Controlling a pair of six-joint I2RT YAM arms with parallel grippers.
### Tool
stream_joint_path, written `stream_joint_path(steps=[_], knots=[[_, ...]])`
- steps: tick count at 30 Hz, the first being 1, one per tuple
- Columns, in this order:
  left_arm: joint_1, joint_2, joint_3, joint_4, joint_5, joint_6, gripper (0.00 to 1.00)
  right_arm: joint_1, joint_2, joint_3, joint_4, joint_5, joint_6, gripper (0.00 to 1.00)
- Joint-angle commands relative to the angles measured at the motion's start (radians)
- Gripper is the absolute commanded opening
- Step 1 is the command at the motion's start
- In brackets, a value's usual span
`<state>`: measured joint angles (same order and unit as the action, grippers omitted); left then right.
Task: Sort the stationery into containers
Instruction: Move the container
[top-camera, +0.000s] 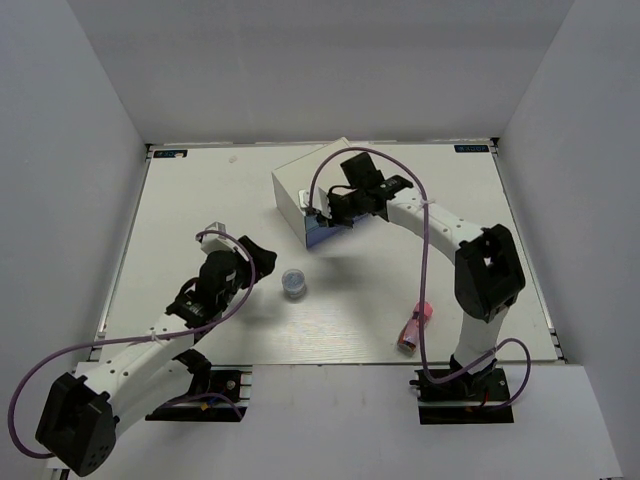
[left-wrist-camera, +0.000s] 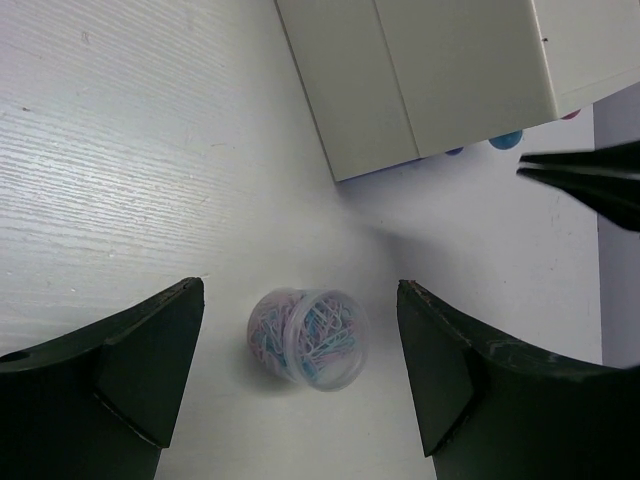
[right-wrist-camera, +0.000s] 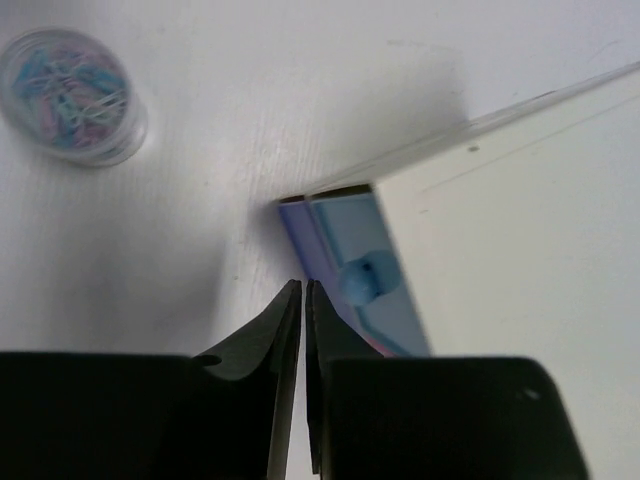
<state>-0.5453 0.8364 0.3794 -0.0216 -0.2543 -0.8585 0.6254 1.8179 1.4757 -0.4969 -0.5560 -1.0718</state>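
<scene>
Pot of paper clips beyond wide-spread left jaws; right jaws closed beside drawer chest.

The white table shows a faint wood grain and a thin dark rim. Plain white walls close it in on three sides. Small teal labels sit at its far corners, one on the left and one on the right.

Drawer fronts mostly behind right end effector
</scene>
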Motion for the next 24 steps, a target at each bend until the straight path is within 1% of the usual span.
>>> stream_joint_path(steps=[1,5,10,13,17,24], knots=[[-0.001,0.001,0.018,0.008,0.0,-0.005,0.88,0.01,0.056,0.112,0.058,0.011,0.056,0.12],[-0.001,-0.043,0.009,-0.001,-0.01,-0.005,0.88,0.016,0.116,0.198,0.043,0.028,0.064,0.12],[-0.001,-0.066,-0.011,-0.021,-0.028,-0.014,0.89,0.023,0.153,0.232,0.055,0.027,0.073,0.14],[-0.001,-0.066,-0.011,-0.021,-0.028,-0.014,0.89,0.033,0.169,0.23,0.099,0.042,0.116,0.17],[-0.001,-0.028,0.0,-0.012,-0.01,-0.014,0.89,0.045,0.19,0.235,0.173,0.087,0.196,0.17],[-0.01,-0.028,0.0,-0.012,-0.01,-0.014,0.89,0.065,0.231,0.241,0.328,0.211,0.286,0.21]])
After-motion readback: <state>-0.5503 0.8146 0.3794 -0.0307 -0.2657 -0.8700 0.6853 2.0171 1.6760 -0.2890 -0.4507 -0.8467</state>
